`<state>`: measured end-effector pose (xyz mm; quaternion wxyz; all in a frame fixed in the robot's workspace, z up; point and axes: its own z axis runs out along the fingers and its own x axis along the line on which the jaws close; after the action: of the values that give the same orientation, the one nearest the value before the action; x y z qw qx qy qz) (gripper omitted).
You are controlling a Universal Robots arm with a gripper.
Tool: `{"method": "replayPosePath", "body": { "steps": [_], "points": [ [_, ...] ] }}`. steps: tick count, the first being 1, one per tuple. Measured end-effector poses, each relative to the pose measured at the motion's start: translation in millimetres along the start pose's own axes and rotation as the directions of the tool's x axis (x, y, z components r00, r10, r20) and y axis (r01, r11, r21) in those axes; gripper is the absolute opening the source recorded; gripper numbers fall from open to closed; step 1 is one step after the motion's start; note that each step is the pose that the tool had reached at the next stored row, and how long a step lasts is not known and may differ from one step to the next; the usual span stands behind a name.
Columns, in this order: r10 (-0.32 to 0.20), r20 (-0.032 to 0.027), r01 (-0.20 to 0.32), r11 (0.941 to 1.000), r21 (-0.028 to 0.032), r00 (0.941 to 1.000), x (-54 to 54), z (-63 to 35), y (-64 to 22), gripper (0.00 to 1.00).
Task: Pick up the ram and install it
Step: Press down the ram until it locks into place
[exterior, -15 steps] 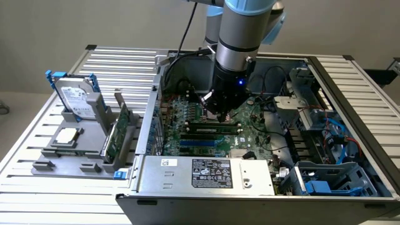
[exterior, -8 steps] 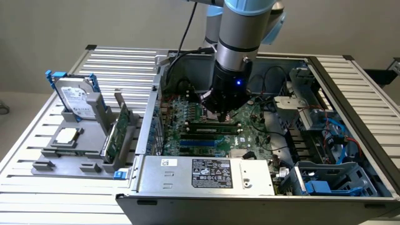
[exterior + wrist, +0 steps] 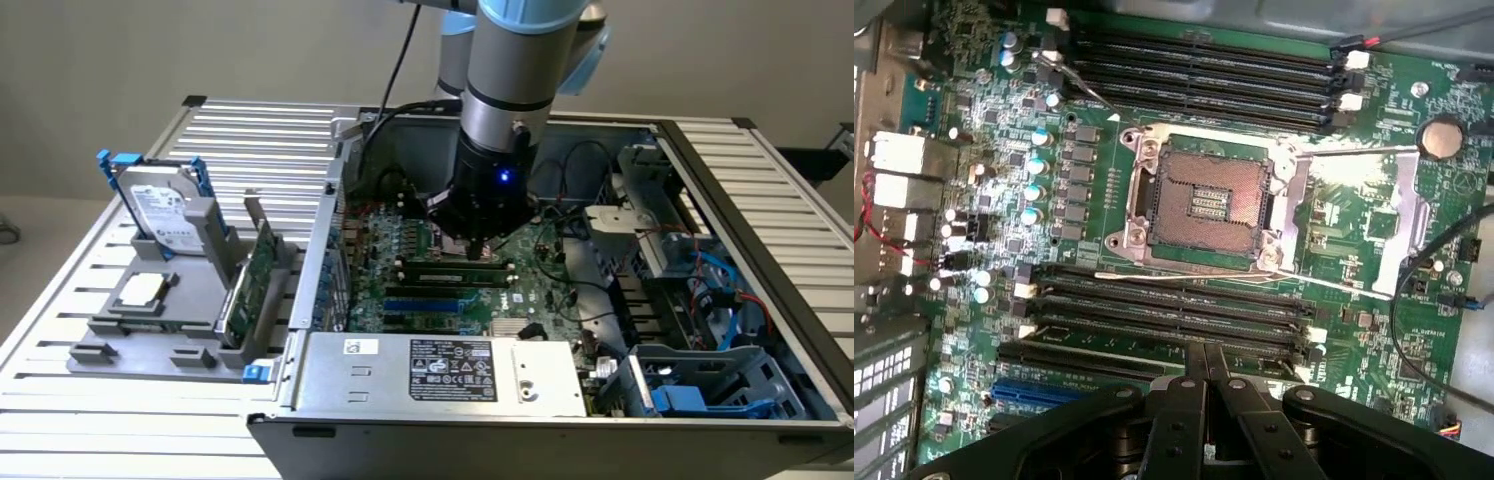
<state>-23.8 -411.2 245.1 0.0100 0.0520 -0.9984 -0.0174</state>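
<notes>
The ram (image 3: 447,268) is a thin green stick standing on edge in a slot on the motherboard (image 3: 534,285), inside the open computer case. My gripper (image 3: 478,254) reaches straight down towards the ram's right part as the exterior view shows it, but is still just short of its top edge. In the wrist view the gripper (image 3: 1204,352) is shut, its two black fingers (image 3: 1184,400) pressed together with nothing between them. The tips sit over the nearest of the long black memory slots (image 3: 1164,300). I cannot tell the ram from the slots there.
An open CPU socket (image 3: 1204,200) lies beyond the slots, with more black slots (image 3: 1204,70) past it. The power supply (image 3: 441,370) fills the left part of the case's front. On the exterior view's left, a grey tray (image 3: 134,340) holds a hard drive (image 3: 167,210), a green expansion card (image 3: 254,290) and a chip (image 3: 140,290).
</notes>
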Motion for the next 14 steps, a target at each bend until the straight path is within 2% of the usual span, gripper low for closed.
{"method": "replayPosePath", "body": {
  "steps": [5, 11, 14],
  "points": [
    [0.066, 0.0015, -0.066, 0.9978, -0.0009, 0.9978, 0.1, -0.2, -0.5, 0.11],
    [0.079, -0.0032, -0.079, 0.9969, -0.0017, 0.9969, 1.4, -0.7, -11.7, 0.11],
    [0.083, -0.0043, -0.083, 0.9965, -0.0018, 0.9965, 2.7, -1.0, -14.7, 0.11]
  ]
}}
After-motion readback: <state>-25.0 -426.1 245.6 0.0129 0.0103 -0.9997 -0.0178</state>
